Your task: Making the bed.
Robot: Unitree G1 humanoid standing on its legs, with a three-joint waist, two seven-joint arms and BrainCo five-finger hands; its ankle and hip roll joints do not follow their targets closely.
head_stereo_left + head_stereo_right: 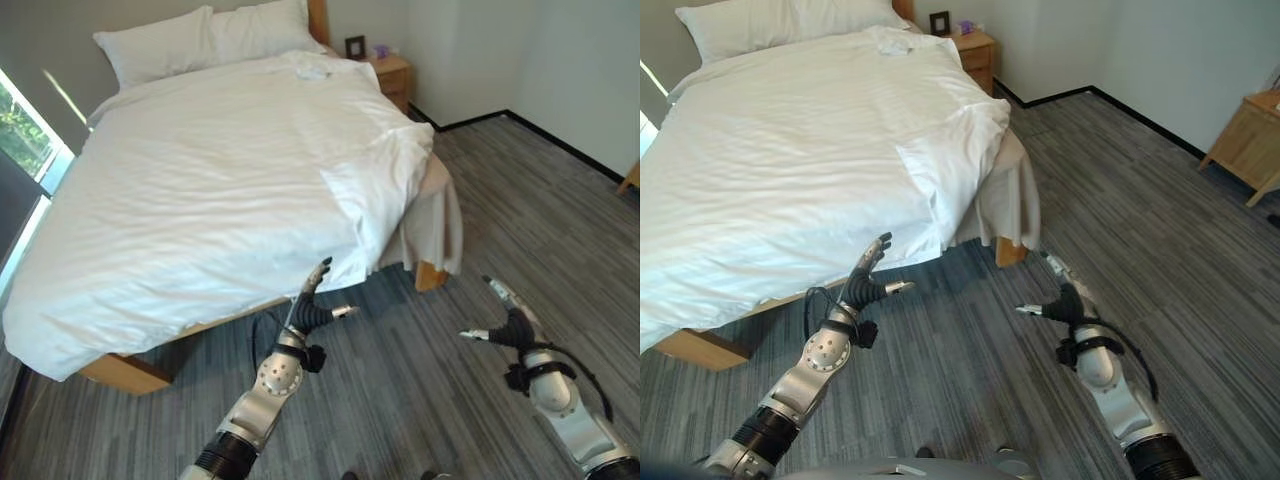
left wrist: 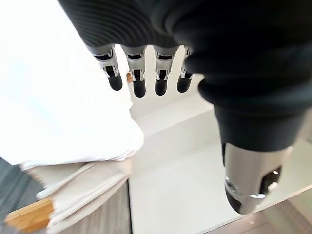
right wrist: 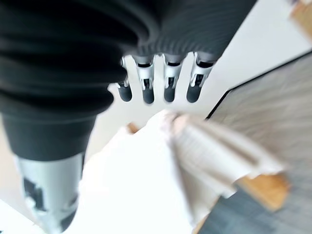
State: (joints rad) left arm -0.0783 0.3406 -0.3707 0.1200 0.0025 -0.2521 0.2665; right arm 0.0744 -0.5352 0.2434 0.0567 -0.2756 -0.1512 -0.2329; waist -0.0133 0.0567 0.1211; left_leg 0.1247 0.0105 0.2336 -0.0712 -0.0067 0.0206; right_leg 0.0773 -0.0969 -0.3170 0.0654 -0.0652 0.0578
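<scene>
So the duvet (image 1: 210, 190) is spread over the bed (image 1: 120, 372) ahead of both hands, mostly flat, but the foot corner (image 1: 385, 185) is flipped back on itself in a messy fold, just up and to the right of the left hand's fingertips. Under it the beige bed skirt (image 1: 440, 225) hangs loose over the wooden leg (image 1: 430, 277). The left hand (image 1: 312, 300) is right at the duvet's lower edge, fingers straight and thumb out, holding nothing. The right hand (image 1: 507, 318) is also spread open and empty, hovering over the floor (image 1: 420, 380) well apart from the bed, with that corner up and to its left. My guess is the step here is grabbing that flipped corner and pulling it out square. I'd pinch the top layer only, near the tip of the fold, then draw it toward the foot and down so the stripes line up, not yank sideways. The skirt is the snag risk, easy to catch along with the duvet. Further off past the hands: two pillows (image 1: 200, 40) at the head, a small crumpled white cloth (image 1: 313, 70) on the duvet near them, and a nightstand (image 1: 392, 78) with a frame beyond the far side.
</scene>
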